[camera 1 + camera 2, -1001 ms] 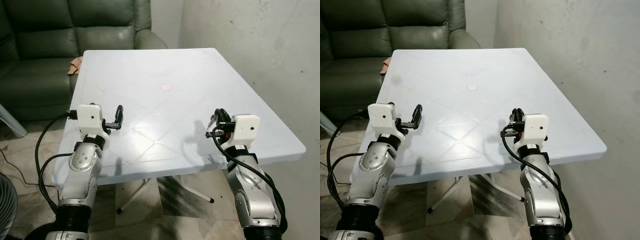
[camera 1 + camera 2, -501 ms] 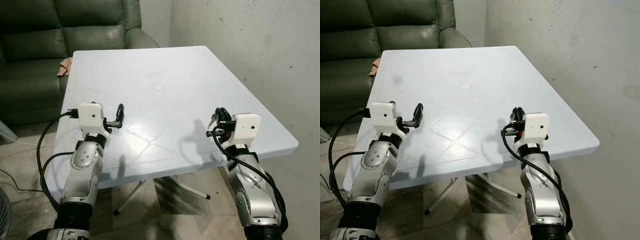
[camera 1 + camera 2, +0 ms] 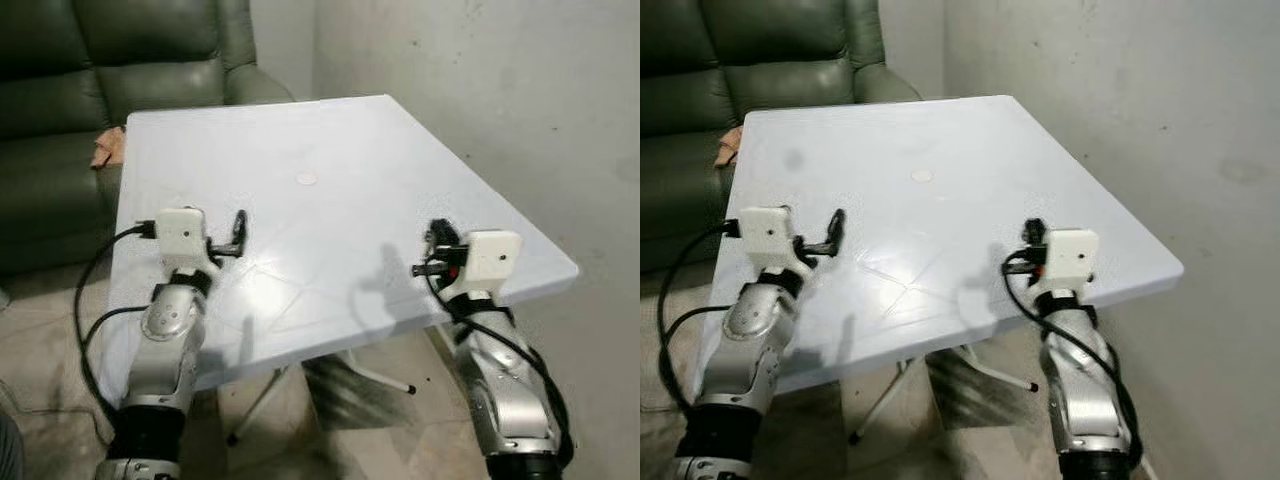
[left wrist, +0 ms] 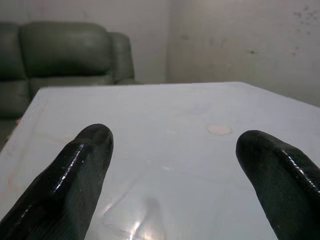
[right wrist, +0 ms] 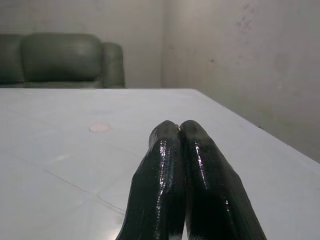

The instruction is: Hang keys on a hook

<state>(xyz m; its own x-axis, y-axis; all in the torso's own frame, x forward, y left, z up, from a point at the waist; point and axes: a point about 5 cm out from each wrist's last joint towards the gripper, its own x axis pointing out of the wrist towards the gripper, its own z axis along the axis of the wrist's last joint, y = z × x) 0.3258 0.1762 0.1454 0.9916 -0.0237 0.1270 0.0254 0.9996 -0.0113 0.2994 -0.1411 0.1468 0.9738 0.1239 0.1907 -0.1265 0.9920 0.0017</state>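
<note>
My left gripper [image 3: 238, 232] hovers open over the near left part of the white table [image 3: 350, 140]; in the left wrist view its fingers [image 4: 75, 175] stand wide apart with bare tabletop between them. Over the table's near right edge my right gripper [image 3: 436, 240] is held shut. The right wrist view has its fingertips [image 5: 178, 125] pressed together, and no object can be made out between them. A small pale glint beside the right fingers is too blurred to identify. No keys or hook can be made out on the table or wall.
A round pale mark [image 3: 306, 180] lies mid-table. A dark green sofa [image 3: 100, 60] stands behind the table, with an orange cloth [image 3: 103, 155] on its seat by the table's far left corner. A grey wall [image 3: 520, 90] runs along the right. Folding table legs [image 3: 330, 375] cross below.
The whole picture has slid leftward, so the camera has turned right toward the wall. Both arms keep the same pose, left open and right shut.
</note>
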